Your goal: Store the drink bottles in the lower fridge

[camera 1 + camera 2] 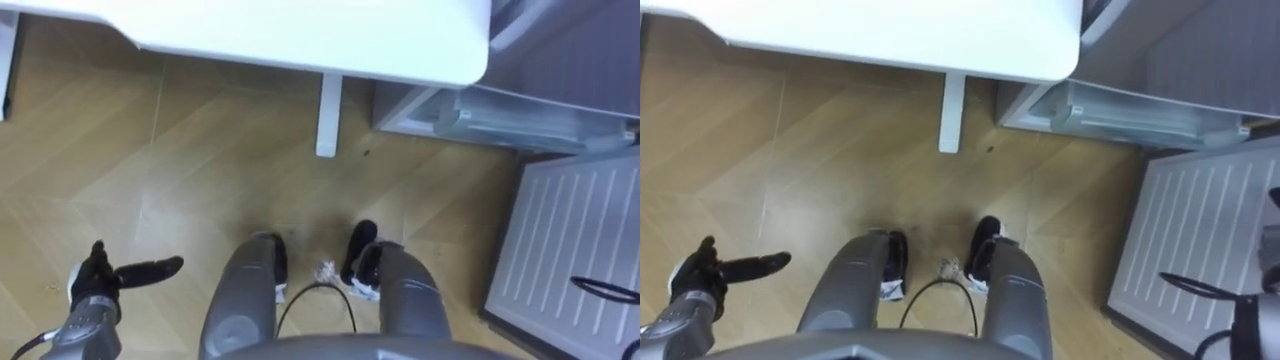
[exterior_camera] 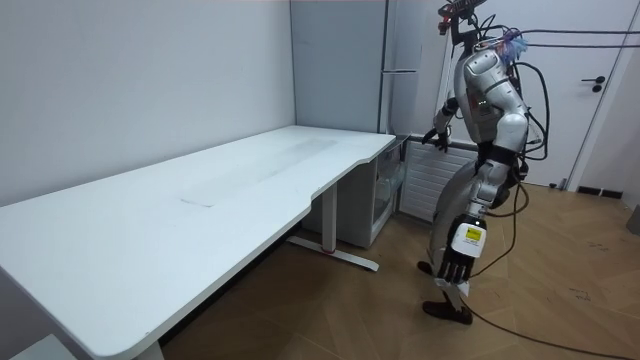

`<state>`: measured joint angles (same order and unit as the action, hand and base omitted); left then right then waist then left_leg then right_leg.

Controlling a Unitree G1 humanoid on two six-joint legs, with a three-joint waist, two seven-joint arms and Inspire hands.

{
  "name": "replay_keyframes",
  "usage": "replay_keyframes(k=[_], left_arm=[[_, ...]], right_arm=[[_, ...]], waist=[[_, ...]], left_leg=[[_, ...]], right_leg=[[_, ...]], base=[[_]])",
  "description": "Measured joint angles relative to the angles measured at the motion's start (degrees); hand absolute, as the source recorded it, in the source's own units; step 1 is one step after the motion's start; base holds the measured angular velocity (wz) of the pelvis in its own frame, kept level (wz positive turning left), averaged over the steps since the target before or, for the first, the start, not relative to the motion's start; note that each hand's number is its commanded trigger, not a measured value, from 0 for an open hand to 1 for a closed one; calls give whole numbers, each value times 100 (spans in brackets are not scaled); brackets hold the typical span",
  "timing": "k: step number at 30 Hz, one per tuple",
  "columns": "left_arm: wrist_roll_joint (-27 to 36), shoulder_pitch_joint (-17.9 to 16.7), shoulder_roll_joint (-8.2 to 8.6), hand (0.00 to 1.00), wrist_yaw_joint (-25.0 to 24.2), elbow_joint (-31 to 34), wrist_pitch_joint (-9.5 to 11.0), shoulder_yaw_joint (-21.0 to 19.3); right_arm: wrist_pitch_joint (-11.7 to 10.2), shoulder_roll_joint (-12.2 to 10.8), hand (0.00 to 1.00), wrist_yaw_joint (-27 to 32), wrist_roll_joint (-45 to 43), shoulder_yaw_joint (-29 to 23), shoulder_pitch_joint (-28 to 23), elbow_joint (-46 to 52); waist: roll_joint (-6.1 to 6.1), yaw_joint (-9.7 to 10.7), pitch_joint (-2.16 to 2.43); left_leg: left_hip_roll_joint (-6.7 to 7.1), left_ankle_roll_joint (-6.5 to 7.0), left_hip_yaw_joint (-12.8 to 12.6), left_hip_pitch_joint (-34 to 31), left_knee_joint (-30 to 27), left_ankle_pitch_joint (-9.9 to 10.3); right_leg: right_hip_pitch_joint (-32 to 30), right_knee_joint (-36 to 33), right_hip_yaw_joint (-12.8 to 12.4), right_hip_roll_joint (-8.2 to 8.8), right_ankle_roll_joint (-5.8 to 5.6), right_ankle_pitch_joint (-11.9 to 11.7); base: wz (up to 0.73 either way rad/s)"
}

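The robot stands on the wood floor at the end of the desk (image 1: 300, 40), before the fridge (image 2: 400, 40). The lower door (image 1: 570, 250) hangs wide to its right, baring a clear drawer (image 1: 500, 115). The left hand (image 1: 105, 280) hangs low by its leg, fingers straight, empty. The right hand (image 2: 436, 138) is raised toward the fridge. It is open and grips nothing.
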<state>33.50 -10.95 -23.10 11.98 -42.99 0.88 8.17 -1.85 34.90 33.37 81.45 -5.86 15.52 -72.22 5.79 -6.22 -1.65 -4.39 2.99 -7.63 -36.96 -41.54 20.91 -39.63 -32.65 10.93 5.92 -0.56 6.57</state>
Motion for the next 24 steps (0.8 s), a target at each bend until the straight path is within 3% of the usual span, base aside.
replay_keyframes(k=[4,7,10,15,17,20,24], left_arm=[[7,57,51,0,-25,-69,1,-3],[5,59,148,0,-29,-123,1,1],[1,68,248,0,-84,-157,5,48],[2,91,249,0,-132,-142,49,133],[3,98,253,0,-126,-134,52,151],[8,178,253,0,-121,-118,54,213],[4,213,238,0,-92,-5,68,217]], right_arm=[[-14,-190,0,57,33,9,-151,122],[-152,-292,0,57,119,40,-133,115],[-207,-330,0,4,224,272,10,135],[-230,-334,0,-238,480,468,202,285],[-240,-334,0,-372,617,456,347,325],[-238,-336,0,-625,656,457,614,430],[-239,-318,0,-1078,695,461,853,489]], waist=[[-22,-8,2],[-50,-50,0],[-54,-160,-3],[-114,-262,-28],[-169,-250,-54],[-230,-224,-57],[-269,-175,-55]], left_leg=[[-4,-8,-8,-30,-5,4],[-10,-10,-38,-35,-29,3],[-2,1,-175,-68,-58,8],[-7,11,-295,-403,-240,11],[-5,24,-291,-631,-415,22],[2,37,-292,-1092,-761,73],[11,8,-190,-1746,-1470,304]], right_leg=[[-46,-9,-15,-9,16,-28],[-69,-28,-66,-30,22,-52],[-214,-136,-181,-5,31,-77],[-667,-406,-297,32,63,-86],[-902,-601,-294,68,94,-51],[-1391,-998,-299,159,139,51],[-2061,-1783,-294,302,130,414]], base=[[-5],[-6],[-16],[-10],[4],[8],[19]])
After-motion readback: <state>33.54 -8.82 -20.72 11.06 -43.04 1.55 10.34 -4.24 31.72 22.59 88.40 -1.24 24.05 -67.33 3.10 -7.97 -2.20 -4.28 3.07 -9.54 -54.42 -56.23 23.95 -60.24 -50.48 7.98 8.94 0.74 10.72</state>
